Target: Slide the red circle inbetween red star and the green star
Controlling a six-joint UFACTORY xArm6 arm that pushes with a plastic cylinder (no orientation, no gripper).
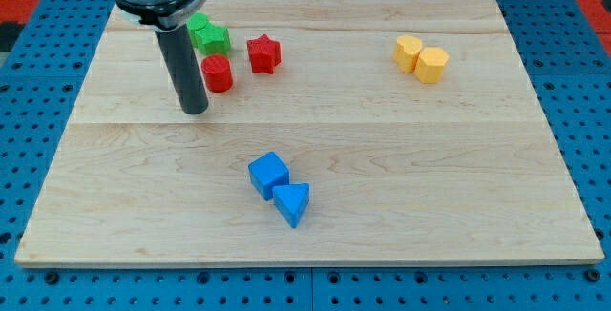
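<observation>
The red circle [218,72] stands on the wooden board just below the green star [216,38] and to the lower left of the red star [263,53]. A second green block [199,30] touches the green star on its left, partly hidden by the rod. My tip [195,111] rests on the board to the lower left of the red circle, a short gap away from it.
A blue cube [268,175] and a blue triangle [293,203] touch each other at the lower middle. Two yellow blocks [421,59] sit together at the upper right. The board's edge [305,261] runs along the view's bottom.
</observation>
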